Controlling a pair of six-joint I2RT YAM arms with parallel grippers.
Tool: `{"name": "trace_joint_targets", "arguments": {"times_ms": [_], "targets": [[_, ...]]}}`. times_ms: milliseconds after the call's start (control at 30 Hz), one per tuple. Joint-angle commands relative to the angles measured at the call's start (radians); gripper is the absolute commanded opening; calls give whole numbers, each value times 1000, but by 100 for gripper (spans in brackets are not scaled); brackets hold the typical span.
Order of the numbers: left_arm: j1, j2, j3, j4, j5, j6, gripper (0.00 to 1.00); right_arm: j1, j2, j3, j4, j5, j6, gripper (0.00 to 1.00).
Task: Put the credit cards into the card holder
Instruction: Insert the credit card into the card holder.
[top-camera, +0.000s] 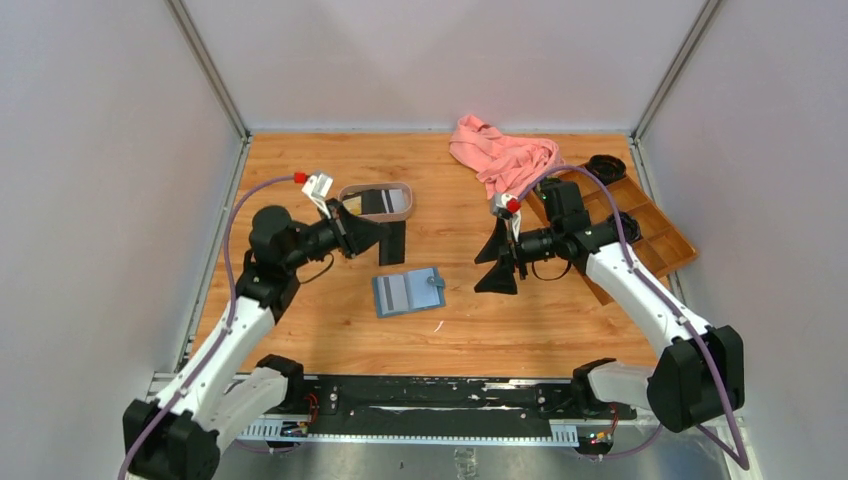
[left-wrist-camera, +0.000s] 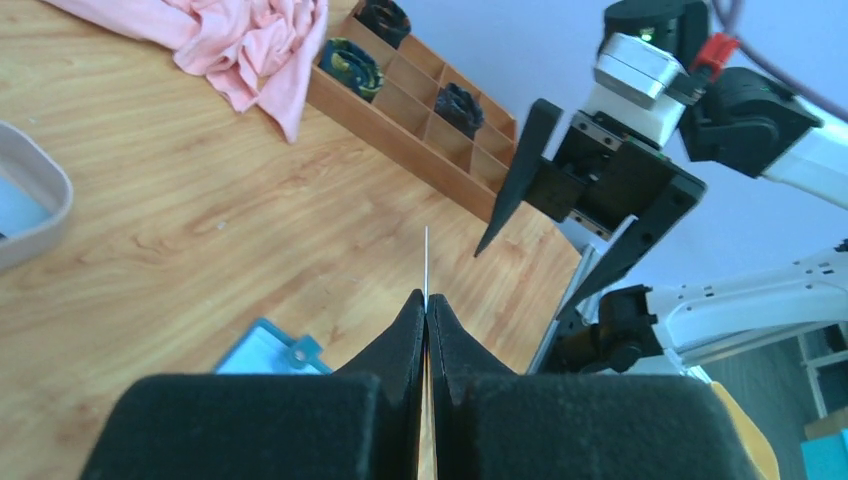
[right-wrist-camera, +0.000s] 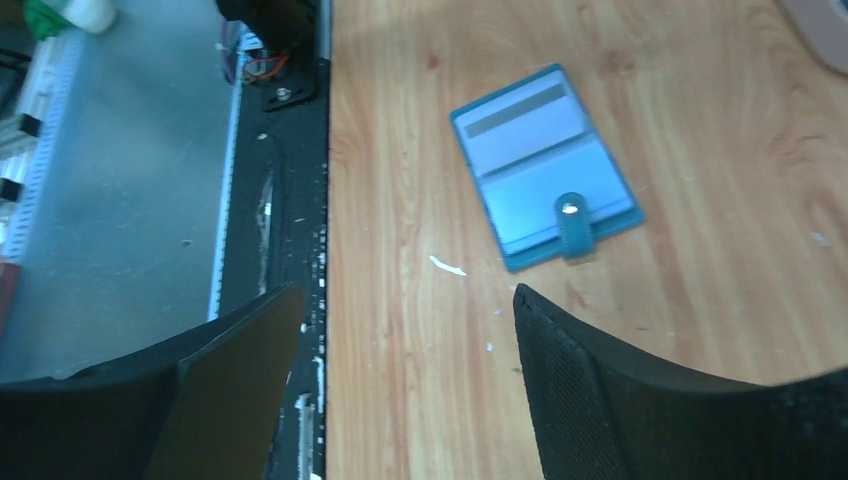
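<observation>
Wrist view alone shows left fingers (left-wrist-camera: 400, 335) clamped on a thin card (left-wrist-camera: 426, 262); right fingers (right-wrist-camera: 620, 390) gape wide

Four credit cards (top-camera: 392, 242) can be counted: one black beside the tray and three, yellow, black and pale, inside it. There is one card holder (top-camera: 408, 291), one oval tray (top-camera: 380, 186), one pink cloth (top-camera: 500, 155), and one wooden box (top-camera: 668, 238) at the right edge holding three dark items (left-wrist-camera: 350, 62).

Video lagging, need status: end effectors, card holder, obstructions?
Left end effector shut on a card. Right end effector open, empty. Card holder open flat, unobstructed.
</observation>
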Motion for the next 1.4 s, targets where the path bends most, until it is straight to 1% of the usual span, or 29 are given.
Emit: {"name": "trace_joint_targets", "arguments": {"times_ms": [0, 133, 200, 367, 467, 667, 800, 1033, 1167, 1300, 1367], "targets": [[-84, -186, -173, 113, -182, -128, 0, -23, -37, -77, 168, -153, 126, 82], [-164, -316, -299, 169, -285, -180, 0, -25, -22, -109, 244, -192, 207, 83], [-203, -349, -371, 239, -331, -215, 0, -26, -14, -128, 293, -215, 254, 84], [-295, -383, -476, 336, -420, -229, 0, -25, 2, -157, 357, -224, 322, 84], [-316, -385, -521, 405, -444, -230, 0, -24, 15, -177, 394, -223, 347, 84], [-342, -352, -568, 510, -455, -246, 0, -16, 55, -186, 413, -235, 354, 84], [-383, -322, -591, 565, -474, -252, 0, -2, 68, -189, 414, -238, 343, 84], [-448, -299, -604, 617, -537, -187, 0, 13, 85, -195, 432, -229, 381, 84], [-476, -257, -603, 654, -553, -168, 0, 46, 107, -186, 457, -234, 435, 83], [-510, -198, -604, 720, -563, -142, 0, 86, 133, -179, 558, -214, 586, 82], [-526, -158, -602, 774, -556, -135, 0, 102, 154, -159, 576, -209, 631, 81]]}}
